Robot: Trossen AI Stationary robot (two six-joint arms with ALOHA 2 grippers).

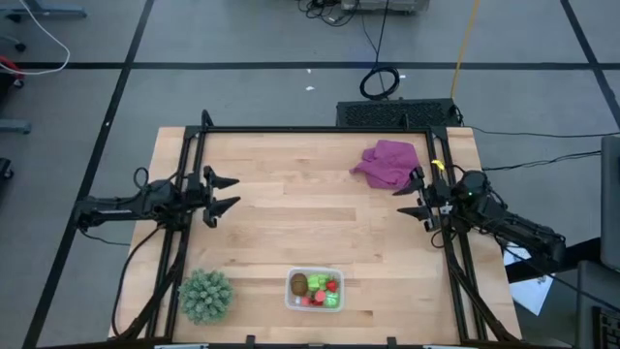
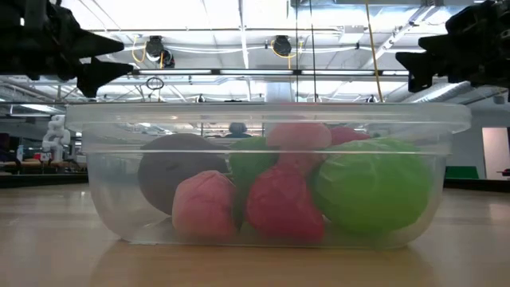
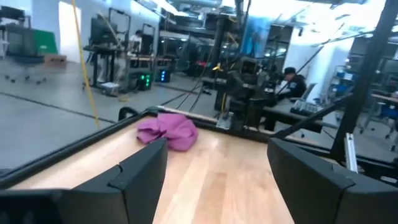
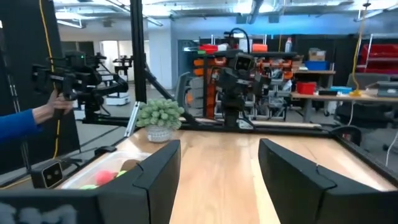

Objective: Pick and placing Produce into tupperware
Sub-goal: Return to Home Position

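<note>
The clear tupperware (image 1: 315, 290) stands on its base near the table's near edge; the low view shows it close up (image 2: 263, 171). Inside lie the produce: a brown kiwi-like piece (image 1: 299, 284), light-green pieces (image 2: 370, 185) and red strawberry-like pieces (image 2: 283, 203). My left gripper (image 1: 225, 193) hovers open above the table's left side, well away from the container. My right gripper (image 1: 415, 198) hovers open at the right side, near the purple cloth. The right wrist view catches the container's corner (image 4: 109, 175).
A purple cloth (image 1: 388, 162) lies crumpled near the far right corner, also in the left wrist view (image 3: 168, 130). A spiky green plant (image 1: 205, 295) stands at the near left, beside the container. Bare wood lies across the middle. A person's blue sleeve (image 4: 22, 127) shows beyond the table.
</note>
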